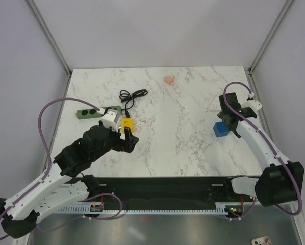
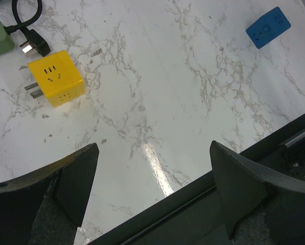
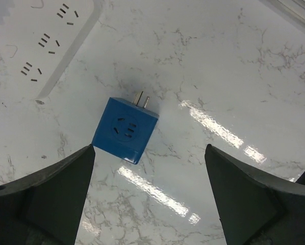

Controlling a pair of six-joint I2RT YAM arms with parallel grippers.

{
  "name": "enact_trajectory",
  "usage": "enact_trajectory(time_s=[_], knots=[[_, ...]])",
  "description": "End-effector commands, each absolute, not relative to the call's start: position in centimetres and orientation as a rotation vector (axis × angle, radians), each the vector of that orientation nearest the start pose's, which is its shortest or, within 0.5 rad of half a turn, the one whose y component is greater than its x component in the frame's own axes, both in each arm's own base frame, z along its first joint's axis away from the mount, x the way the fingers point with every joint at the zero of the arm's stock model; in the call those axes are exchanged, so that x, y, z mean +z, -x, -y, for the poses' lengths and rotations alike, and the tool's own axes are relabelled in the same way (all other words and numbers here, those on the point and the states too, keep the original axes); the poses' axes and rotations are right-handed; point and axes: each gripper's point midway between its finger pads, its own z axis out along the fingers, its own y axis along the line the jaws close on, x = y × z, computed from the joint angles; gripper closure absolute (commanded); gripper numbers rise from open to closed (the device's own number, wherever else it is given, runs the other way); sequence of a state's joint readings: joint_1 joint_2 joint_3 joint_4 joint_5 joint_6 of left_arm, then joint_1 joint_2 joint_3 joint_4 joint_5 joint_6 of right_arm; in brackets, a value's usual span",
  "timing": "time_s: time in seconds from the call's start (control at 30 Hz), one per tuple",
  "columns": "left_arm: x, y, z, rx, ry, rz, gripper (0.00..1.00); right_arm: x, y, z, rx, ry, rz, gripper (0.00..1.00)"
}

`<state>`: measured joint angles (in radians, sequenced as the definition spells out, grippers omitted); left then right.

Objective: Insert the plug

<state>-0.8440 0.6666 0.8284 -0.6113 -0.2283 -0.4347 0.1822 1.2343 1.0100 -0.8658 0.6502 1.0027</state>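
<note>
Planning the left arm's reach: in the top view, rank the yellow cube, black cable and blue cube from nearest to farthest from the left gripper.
1. yellow cube, just beyond the left gripper
2. black cable, farther back on the table
3. blue cube, far across on the right side

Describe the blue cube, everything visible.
The blue cube looks like glossy plastic with rounded edges. Its top face carries socket slots, and two metal prongs jut sideways from one side, level with the table. It lies flat on the marble, close to the white strip but apart from it. The open right gripper is above it, with neither finger touching it. Only the table touches it.
</note>
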Motion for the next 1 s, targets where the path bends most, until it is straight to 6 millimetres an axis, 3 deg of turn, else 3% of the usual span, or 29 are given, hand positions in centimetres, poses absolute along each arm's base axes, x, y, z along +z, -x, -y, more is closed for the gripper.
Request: enact_trajectory(time_s=[0.0,0.2,0.7,0.8,0.97], knots=[[23.4,-18.6,16.8,-0.534,-0.303,-2.02,0.03,14.7,-30.6,2.0,-0.255,-1.247,-2.068,0.03],[23.6,-18.3,16.4,-0.548,-0.29,-2.004,0.03,12.8,-32.6,1.0,-0.22,-1.311,-2.09,0.04],[23.7,-18.2,16.0,-0.525,-0.315,-1.986,0.03,6.0,-31.6,0.6,-0.282,-1.398,-2.169,0.04],[23.6,-18.1,15.9,-0.531,-0.313,-1.986,0.03,5.3,-32.0,0.4,-0.273,-1.35,-2.207,0.05],[23.5,-18.3,15.8,-0.517,-0.305,-1.989,0.04,4.7,-32.5,0.2,-0.273,-1.114,-2.332,0.13]])
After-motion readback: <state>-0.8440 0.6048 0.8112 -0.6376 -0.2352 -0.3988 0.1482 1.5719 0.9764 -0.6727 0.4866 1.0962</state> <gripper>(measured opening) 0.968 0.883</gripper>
